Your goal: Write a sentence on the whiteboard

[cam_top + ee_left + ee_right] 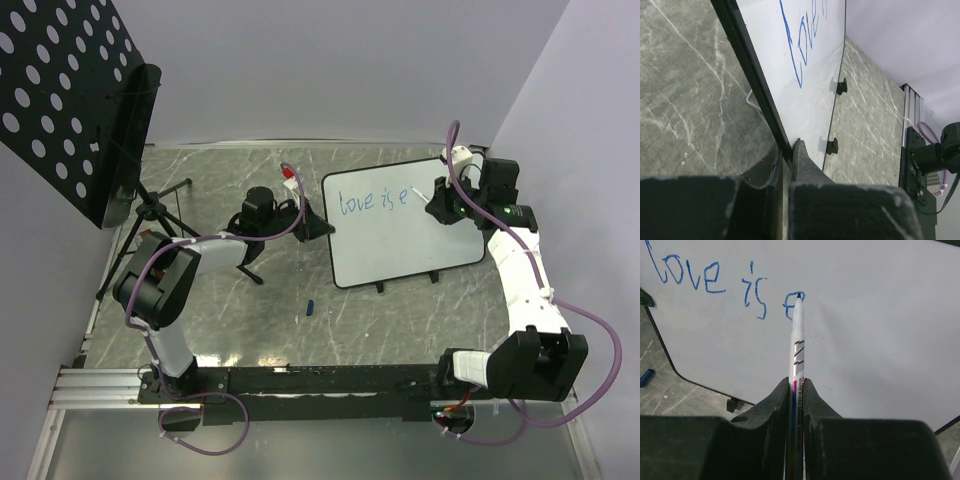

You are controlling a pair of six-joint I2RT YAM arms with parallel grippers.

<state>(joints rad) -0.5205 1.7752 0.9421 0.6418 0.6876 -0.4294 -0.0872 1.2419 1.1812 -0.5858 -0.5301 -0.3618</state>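
The whiteboard [410, 240] stands tilted on small black feet at the table's right centre. The sentence [372, 201] reads "love is e" in blue along its top. My left gripper [318, 226] is shut on the whiteboard's left black rim [747, 65], with the rim pinched between its fingertips [787, 150]. My right gripper [443, 207] is shut on a white marker [797, 335]. The marker's dark tip is just off the board at the upper right of the "e", the last letter of the sentence [715, 280]. In the right wrist view the whiteboard [880, 315] is blank to the right of the tip.
A black perforated panel [70, 90] on a tripod stand [150, 215] fills the far left. A small blue marker cap [310, 307] lies on the marble table in front of the board's lower left corner. A metal rail [300, 380] runs along the near edge.
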